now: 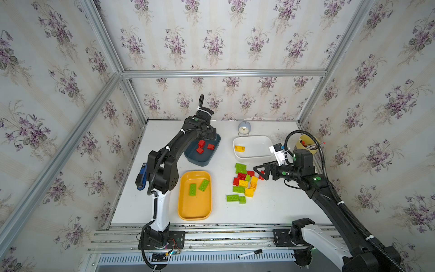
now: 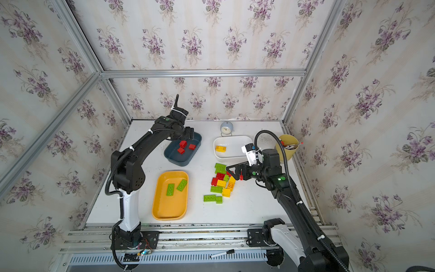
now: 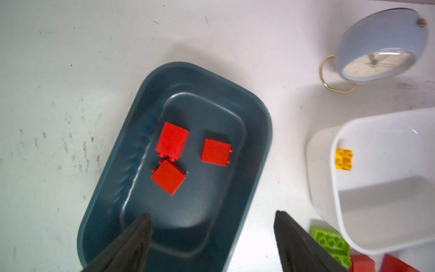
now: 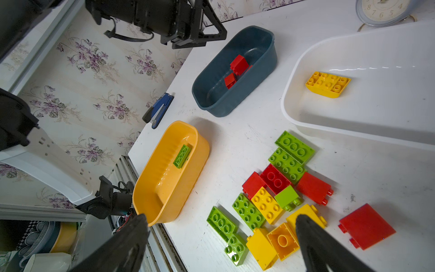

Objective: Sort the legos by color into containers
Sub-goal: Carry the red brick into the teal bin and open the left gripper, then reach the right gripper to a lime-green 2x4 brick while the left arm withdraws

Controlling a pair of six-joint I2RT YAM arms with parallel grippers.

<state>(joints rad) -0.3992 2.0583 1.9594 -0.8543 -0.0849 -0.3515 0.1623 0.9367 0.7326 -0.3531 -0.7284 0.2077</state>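
My left wrist view shows the left gripper (image 3: pixel 211 215): fingers spread with nothing between them, above the dark blue tray (image 3: pixel 254 141) holding three red bricks (image 3: pixel 171 141). In both top views it shows at the end of the arm. The right gripper (image 1: pixel 259 172), centre-right, gapes empty over the loose pile (image 1: pixel 243 182). Both top views show two green bricks (image 1: pixel 192 189) in the yellow-orange tray (image 1: pixel 195 209), lower centre, but my right wrist view shows one. One yellow brick (image 1: pixel 239 148) lies in the white tray (image 1: pixel 254 156). Around them are a scuffed white table (image 1: pixel 270 207), floral wallpaper (image 1: pixel 211 42) and an aluminium frame (image 1: pixel 223 73).
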